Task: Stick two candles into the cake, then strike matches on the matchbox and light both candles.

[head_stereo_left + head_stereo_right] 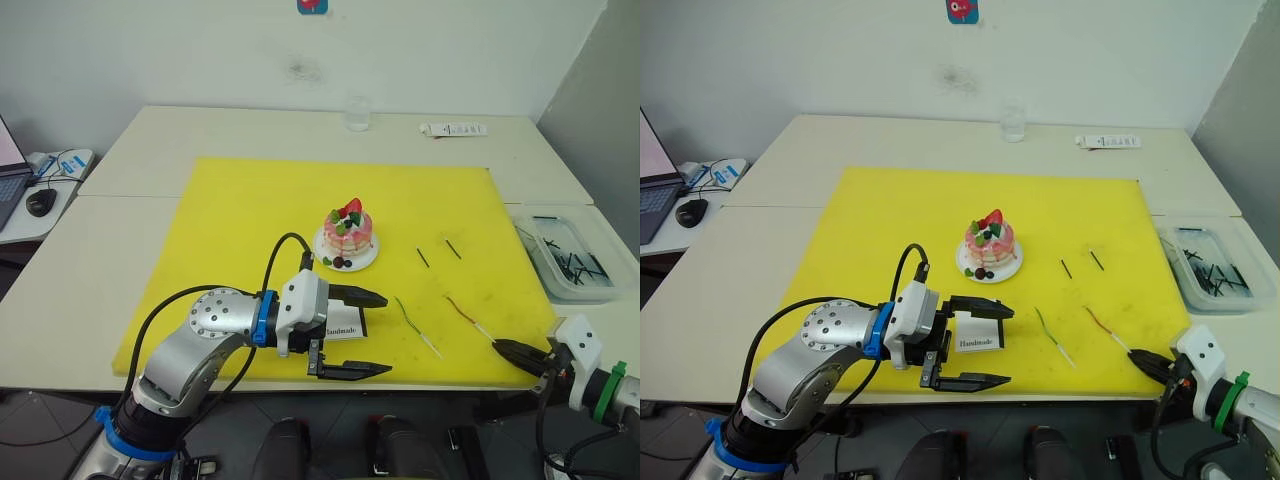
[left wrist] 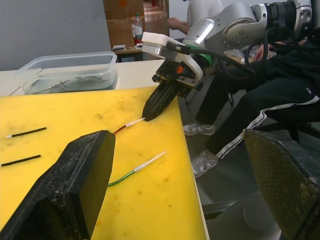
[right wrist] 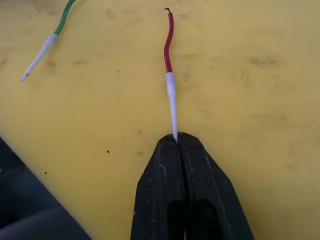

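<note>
Right gripper [image 3: 178, 142], with its two black fingers pressed together, pinches the very tip of the white pointed end of the thin, wavy dark red candle [image 3: 169, 45], which lies flat on the yellow mat [image 1: 250, 200] near its front edge on my right. I judge this candle light, slender and easily bent or snapped, and the smooth tapered tip looks slippery; a firmer hold would sit higher on the white sleeve, close to where the red wax begins. Beside it lies the thin, wavy green candle [image 1: 410, 318] with its own white end, untouched. Left gripper [image 1: 368, 334] hangs with fingers spread wide and nothing between them, just in front of the flat white matchbox [image 1: 342, 324] printed "Handmade", which rests on the mat just in front of the cake. I count two candles, one red and one green; two short dark matches [image 1: 437, 253] lying apart on the mat to the right of the cake; one matchbox; and one small round pink cake [image 1: 349, 232] topped with a strawberry on its white plate, near the mat's centre. I also see a clear plastic tub [image 1: 570, 255] of dark sticks off the mat's right edge; their number I cannot tell.
</note>
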You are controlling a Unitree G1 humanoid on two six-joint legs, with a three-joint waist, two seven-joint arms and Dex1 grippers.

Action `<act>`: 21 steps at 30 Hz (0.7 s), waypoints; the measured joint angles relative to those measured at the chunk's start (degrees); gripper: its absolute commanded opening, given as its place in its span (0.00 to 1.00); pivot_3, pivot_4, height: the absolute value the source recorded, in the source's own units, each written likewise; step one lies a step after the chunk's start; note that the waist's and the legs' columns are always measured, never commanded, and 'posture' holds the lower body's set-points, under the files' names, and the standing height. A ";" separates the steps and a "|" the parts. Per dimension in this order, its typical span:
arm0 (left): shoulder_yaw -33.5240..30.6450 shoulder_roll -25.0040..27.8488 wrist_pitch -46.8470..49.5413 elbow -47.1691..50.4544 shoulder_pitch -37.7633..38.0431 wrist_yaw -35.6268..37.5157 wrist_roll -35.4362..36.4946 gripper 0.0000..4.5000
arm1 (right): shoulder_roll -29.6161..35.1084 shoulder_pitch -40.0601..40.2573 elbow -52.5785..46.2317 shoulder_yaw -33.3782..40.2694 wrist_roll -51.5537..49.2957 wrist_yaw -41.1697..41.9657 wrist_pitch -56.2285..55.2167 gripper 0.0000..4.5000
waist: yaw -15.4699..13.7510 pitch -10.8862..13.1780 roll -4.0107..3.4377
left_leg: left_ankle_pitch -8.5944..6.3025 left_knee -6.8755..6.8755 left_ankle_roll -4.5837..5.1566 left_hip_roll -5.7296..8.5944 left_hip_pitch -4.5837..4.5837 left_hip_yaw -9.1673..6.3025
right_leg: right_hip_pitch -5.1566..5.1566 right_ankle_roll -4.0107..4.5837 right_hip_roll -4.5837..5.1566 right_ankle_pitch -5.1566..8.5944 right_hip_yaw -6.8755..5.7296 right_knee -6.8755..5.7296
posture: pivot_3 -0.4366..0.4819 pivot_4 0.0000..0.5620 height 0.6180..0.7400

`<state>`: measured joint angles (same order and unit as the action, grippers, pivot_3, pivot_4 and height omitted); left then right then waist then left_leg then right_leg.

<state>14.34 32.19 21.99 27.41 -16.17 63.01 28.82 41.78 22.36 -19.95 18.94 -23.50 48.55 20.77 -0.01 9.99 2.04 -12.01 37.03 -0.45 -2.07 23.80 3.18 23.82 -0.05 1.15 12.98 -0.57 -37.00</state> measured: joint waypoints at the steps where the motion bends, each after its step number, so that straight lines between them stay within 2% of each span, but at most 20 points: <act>1: 0.00 -0.09 0.00 -0.06 0.01 -0.05 -0.01 1.00 | 0.00 -0.36 -0.26 0.00 -0.12 -0.18 0.54 0.01 | 0.02 0.00 0.00 | 0.00 0.00 0.00 0.00 0.00 0.01 | 0.00 0.00 0.00 0.00 0.00 0.00 | 0.48 0.27 1.00; 6: -0.14 -1.23 1.58 -0.13 0.14 -1.70 0.83 1.00 | 0.02 -3.33 -3.86 0.23 -2.18 -2.33 4.84 0.01 | 0.08 -0.01 -0.02 | 0.00 0.01 0.00 0.02 -0.02 -0.01 | 0.02 0.00 0.01 0.00 0.00 -0.03 | 0.48 0.27 1.00; 12: -3.81 -5.02 13.41 -1.46 0.99 -8.98 10.78 1.00 | 0.42 -13.04 -14.80 0.03 -9.14 -6.62 12.62 0.01 | 0.09 -0.01 -0.04 | 0.00 -0.02 0.00 -0.05 0.03 -0.18 | 0.01 0.01 -0.05 0.01 -0.05 -0.03 | 0.48 0.27 1.00; 17: -8.09 -11.23 21.05 -5.00 -0.63 -18.56 17.13 1.00 | 0.09 -19.93 -17.88 -5.05 -9.09 -9.73 13.74 0.01 | 0.06 0.00 -0.01 | 0.00 -0.02 0.00 0.05 0.06 -0.25 | -0.03 0.00 -0.07 0.01 -0.06 0.00 | 0.48 0.27 1.00; 21: -11.87 -18.40 24.00 -6.31 -2.35 -26.93 21.82 0.80 | -2.15 -23.67 -18.91 -7.15 -9.27 -12.58 14.48 0.00 | 0.03 0.02 0.02 | 0.00 0.00 0.01 0.20 0.10 -0.25 | -0.04 -0.28 0.04 -0.09 -0.03 0.02 | 0.48 0.27 1.00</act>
<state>2.47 13.79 45.98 21.11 -18.52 36.08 50.63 39.63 -1.30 -38.85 11.79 -32.77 35.97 35.25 0.02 10.01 2.06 -12.01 37.03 -0.44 -1.88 23.90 2.93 23.77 -0.33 1.19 12.89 -0.60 -36.98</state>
